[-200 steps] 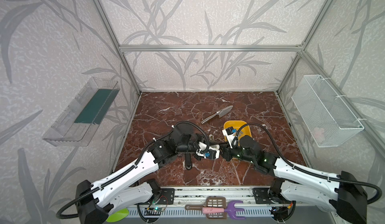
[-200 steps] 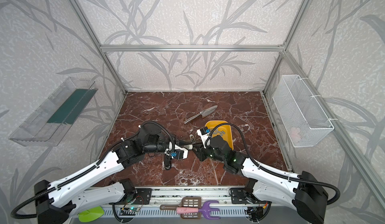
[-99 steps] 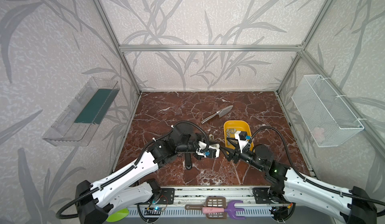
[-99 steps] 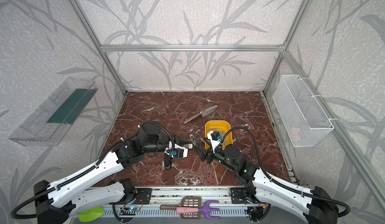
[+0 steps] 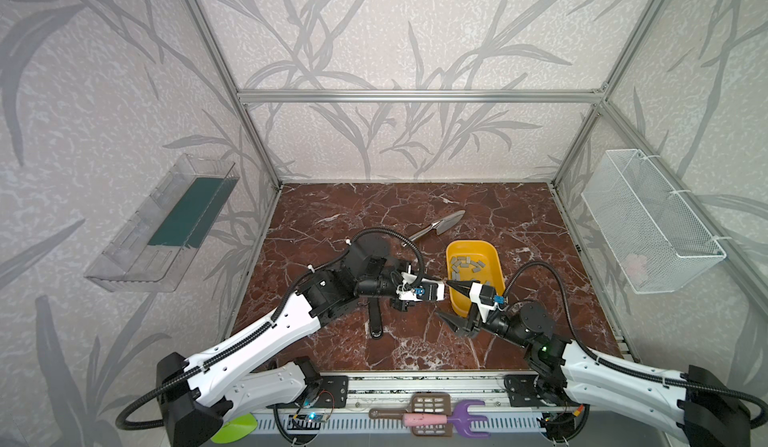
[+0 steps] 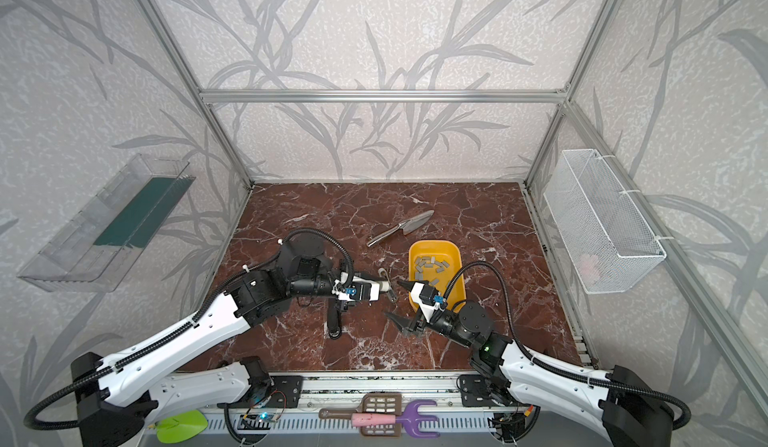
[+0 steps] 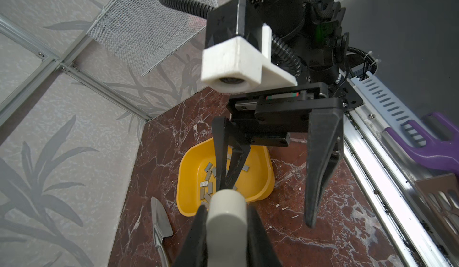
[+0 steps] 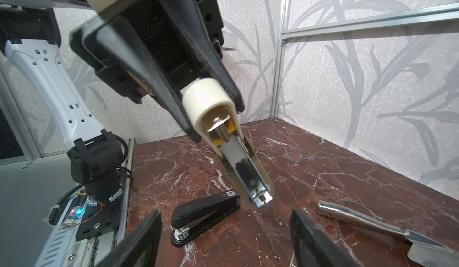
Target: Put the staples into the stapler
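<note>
A closed black stapler [image 5: 376, 320] lies flat on the marble-patterned surface [image 5: 332, 224]. Just to its right, the left end effector [image 8: 216, 119] clamps the rounded top of a cream stapler [image 8: 206, 97] and holds it in the air. The stapler hangs open, and its shiny metal magazine rail slopes down towards the surface without touching it. Facing it, the right end effector [image 5: 442, 298] is spread wide and grips nothing, its fingertips near the stapler's tip. Behind and to the right stands a yellow tray [image 5: 498, 270]. The staples [image 5: 465, 264] lie loose in its far half: small, flat grey metallic strips, more than a dozen of them. A metal trowel [image 5: 440, 226] rests on the surface beyond the tray.
</note>
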Robot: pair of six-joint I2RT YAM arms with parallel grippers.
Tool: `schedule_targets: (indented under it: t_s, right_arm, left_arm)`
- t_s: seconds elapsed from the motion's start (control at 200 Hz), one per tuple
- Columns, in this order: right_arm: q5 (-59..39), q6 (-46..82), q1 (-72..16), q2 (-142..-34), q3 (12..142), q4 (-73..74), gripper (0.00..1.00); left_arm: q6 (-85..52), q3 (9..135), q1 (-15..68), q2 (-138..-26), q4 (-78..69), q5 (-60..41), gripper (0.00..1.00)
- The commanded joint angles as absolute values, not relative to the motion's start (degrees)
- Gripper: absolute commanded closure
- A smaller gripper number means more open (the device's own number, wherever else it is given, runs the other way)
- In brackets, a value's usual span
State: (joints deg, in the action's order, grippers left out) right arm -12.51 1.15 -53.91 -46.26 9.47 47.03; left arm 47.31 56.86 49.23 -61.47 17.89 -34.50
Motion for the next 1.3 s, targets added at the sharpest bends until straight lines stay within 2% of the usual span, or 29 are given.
schedule_targets:
  t_s: [0.0, 0.285, 0.715, 0.975, 1.09, 1.295]
  right_arm:
    - [-14.7, -1.0, -55.4, -46.8, 11.9, 49.6, 0.20]
    - [-15.2, -3.2, -57.2, -46.4, 12.7, 48.7, 0.26]
    - [-13.6, -4.5, -57.7, -49.4, 14.5, 47.4, 0.29]
    - [-13.6, -4.2, -58.1, -51.9, 15.1, 48.3, 0.52]
    - [-14.0, -4.3, -58.1, -52.1, 15.0, 48.5, 0.69]
    - [-13.5, -4.1, -58.1, -51.1, 14.4, 49.5, 0.74]
  left_arm:
    - [46.4, 58.2, 50.0, -61.9, 19.9, -38.8, 1.00]
    - [45.0, 58.3, 50.4, -61.9, 19.3, -41.3, 1.00]
    - [44.6, 59.3, 51.2, -62.8, 21.0, -45.6, 1.00]
    - [44.6, 59.1, 51.2, -62.9, 20.9, -46.5, 1.00]
    - [44.8, 59.1, 51.2, -62.9, 21.0, -46.5, 1.00]
    - [44.7, 58.6, 51.2, -62.4, 20.3, -46.2, 1.00]
